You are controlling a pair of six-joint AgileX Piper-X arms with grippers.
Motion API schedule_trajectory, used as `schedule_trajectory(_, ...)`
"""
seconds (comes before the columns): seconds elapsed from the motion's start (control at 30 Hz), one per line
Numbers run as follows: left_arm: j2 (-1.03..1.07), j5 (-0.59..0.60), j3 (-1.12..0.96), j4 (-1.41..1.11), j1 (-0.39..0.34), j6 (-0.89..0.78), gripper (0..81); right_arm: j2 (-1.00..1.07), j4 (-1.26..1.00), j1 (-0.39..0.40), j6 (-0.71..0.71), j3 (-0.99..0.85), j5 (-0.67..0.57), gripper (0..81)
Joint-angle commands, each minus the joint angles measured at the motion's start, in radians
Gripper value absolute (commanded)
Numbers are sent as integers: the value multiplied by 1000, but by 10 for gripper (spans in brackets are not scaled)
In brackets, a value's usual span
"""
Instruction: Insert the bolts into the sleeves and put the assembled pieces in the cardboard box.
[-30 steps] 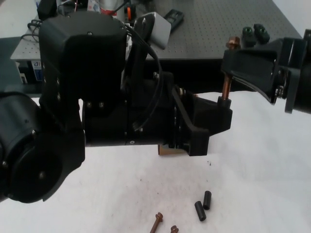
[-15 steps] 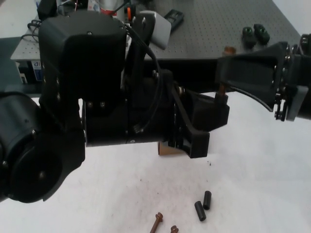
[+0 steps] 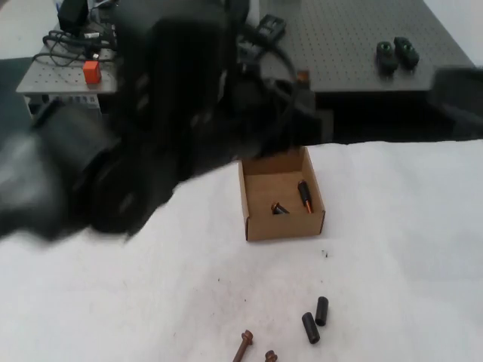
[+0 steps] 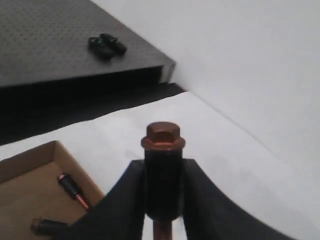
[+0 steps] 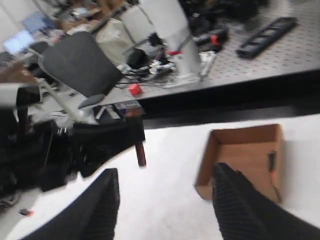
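The left gripper [image 4: 163, 205] has its fingers clamped on a black cylindrical sleeve [image 4: 162, 180] with a copper-coloured hex-head bolt [image 4: 162, 136] through it. The right gripper [image 5: 165, 200] has its fingers apart. In the high view an open brown cardboard box [image 3: 283, 224] sits mid-frame, two assembled pieces [image 3: 304, 194] inside; loose black sleeves [image 3: 310, 327] and loose bolts [image 3: 243, 347] lie bottom centre on white cloth [image 3: 415, 264].
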Motion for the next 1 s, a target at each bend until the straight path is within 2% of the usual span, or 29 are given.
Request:
schedule_trajectory(0.0, 96, -44, -116, 77, 22, -25, 7, -86, 347, -84, -169, -2, 203, 417)
schedule_trajectory(0.13, 361, -42, -434, 340, 51, -25, 7, -87, 469, -86, -188, -2, 296, 417)
schedule_trajectory(0.27, 583, -37, -702, 520, 68, -25, 7, -85, 494, -86, -188, -2, 320, 417)
schedule_trajectory(0.4, 746, -25, -875, 616, 77, -27, 7, -32, 545, -86, -202, -2, 320, 417)
schedule_trajectory(0.57, 822, -26, -917, 636, 85, -32, 12, 130, 595, -79, -202, -2, 308, 417)
schedule_trajectory(0.67, 845, -26, -917, 642, 88, -45, 73, 204, 587, -79, -202, -2, 282, 417)
schedule_trajectory(0.83, 856, -4, -917, 643, 93, -58, 230, 288, 494, -79, -202, -2, 265, 417)
schedule_trajectory(0.97, 834, 18, -917, 652, 97, -58, 281, 398, 454, -79, -175, -2, 214, 417)
